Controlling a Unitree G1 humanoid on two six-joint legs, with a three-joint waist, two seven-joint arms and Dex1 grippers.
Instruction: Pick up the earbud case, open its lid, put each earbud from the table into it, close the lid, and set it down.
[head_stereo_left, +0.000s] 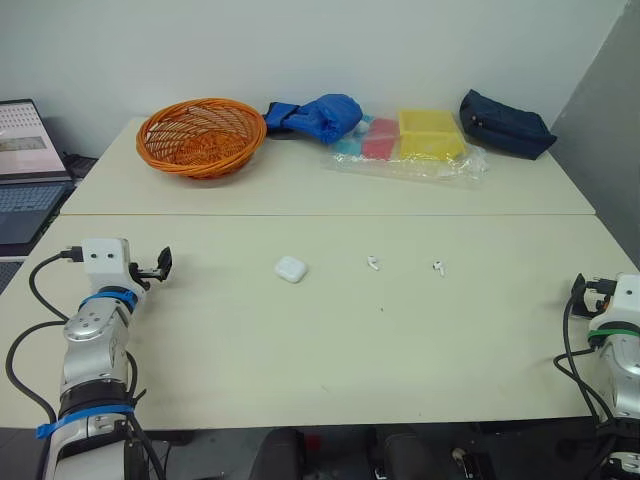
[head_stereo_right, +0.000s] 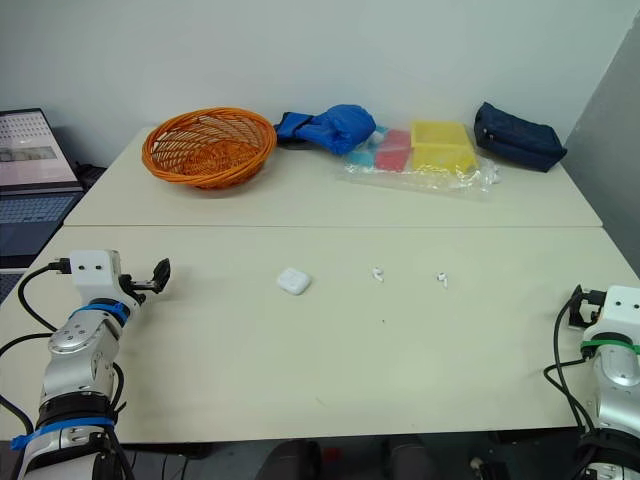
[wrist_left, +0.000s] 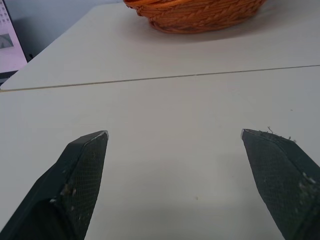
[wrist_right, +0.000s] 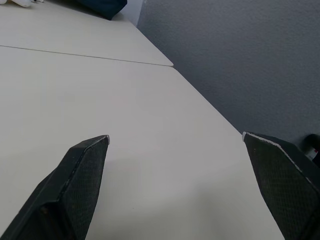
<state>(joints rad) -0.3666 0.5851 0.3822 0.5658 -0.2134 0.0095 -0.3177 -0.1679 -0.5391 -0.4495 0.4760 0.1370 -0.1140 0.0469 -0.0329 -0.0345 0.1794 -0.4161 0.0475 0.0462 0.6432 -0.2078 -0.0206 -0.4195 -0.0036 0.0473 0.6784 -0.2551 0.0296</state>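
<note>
Starting at the robot's left: the left gripper hovers low over the left side of the front table, its fingers spread wide with nothing between them; it is well apart from anything the task needs, with the orange basket far behind on the back table. Moving right, the earbud case lies on the table near the middle, white and apparently with its lid down, though it is too small to be sure; nobody has hold of it. Further right, the first earbud lies loose on the table, and the second earbud sits beyond it, the two apart from each other and from the case. At the far right edge waits the right gripper, fingers likewise wide apart and empty. By the look of things the task is at its very start: case not picked up, lid not opened, both earbuds out; every step remains.
</note>
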